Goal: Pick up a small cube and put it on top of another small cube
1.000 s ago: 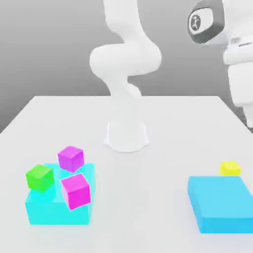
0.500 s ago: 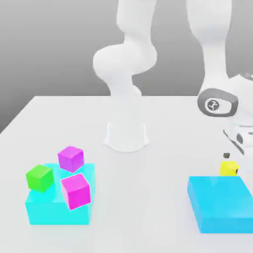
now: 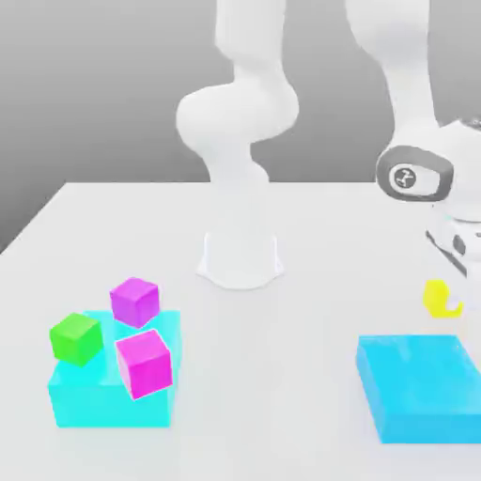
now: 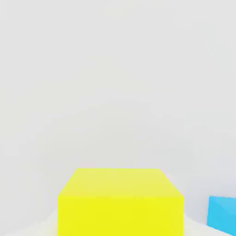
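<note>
The small yellow cube [image 3: 436,297] hangs tilted a little above the table at the exterior view's right, just behind a flat cyan block [image 3: 421,385]. My gripper [image 3: 444,282] comes down on it from above and is shut on it. In the hand view the yellow cube [image 4: 120,203] sits close in front of the camera, with a corner of the cyan block [image 4: 222,214] beside it. On the exterior view's left, a green cube [image 3: 75,337], a purple cube [image 3: 134,301] and a magenta cube [image 3: 145,363] rest on a second cyan block [image 3: 108,399].
The arm's white base [image 3: 240,258] stands at the middle back of the white table [image 3: 263,376]. The arm's upper links rise above the right side of the exterior view.
The hand came down to the yellow cube and closed on it. The cube has since risen a little off the table and tilted.
</note>
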`<state>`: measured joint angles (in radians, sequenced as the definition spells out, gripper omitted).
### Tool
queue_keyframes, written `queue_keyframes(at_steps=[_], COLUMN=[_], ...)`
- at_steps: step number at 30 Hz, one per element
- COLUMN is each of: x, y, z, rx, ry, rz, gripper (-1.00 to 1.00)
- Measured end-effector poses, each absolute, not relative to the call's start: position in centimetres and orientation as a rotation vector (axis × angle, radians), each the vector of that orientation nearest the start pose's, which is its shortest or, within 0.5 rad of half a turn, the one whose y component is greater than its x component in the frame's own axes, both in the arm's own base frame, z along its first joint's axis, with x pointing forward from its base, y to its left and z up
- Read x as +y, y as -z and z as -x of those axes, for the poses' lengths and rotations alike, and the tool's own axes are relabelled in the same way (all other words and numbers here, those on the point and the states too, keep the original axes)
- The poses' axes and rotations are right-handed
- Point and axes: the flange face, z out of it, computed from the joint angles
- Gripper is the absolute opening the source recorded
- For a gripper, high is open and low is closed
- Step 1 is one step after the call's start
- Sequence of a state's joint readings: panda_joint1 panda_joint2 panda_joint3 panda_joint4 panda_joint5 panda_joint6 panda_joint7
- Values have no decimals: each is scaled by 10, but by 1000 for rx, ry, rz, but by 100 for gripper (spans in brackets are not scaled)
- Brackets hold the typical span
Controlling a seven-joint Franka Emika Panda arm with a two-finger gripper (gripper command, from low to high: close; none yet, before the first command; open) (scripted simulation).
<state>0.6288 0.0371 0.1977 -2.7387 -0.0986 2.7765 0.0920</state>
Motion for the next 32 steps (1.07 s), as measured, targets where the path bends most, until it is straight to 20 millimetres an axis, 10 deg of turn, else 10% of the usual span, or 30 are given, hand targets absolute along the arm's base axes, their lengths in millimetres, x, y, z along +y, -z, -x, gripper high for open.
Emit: queue_keyframes(at_steps=[10, 20, 28, 29, 32], x=[86, -123, -162, -162, -162], y=[-288, -326, -274, -266, -266], z=[-356, -298, -268, -267, -267], rx=[-1190, -1038, -1010, -1010, -1010], ry=[20, -14, -3, -3, -3], rz=[2992, 2993, 2973, 2973, 2973], gripper=[-100, -100, -100, 100, 100])
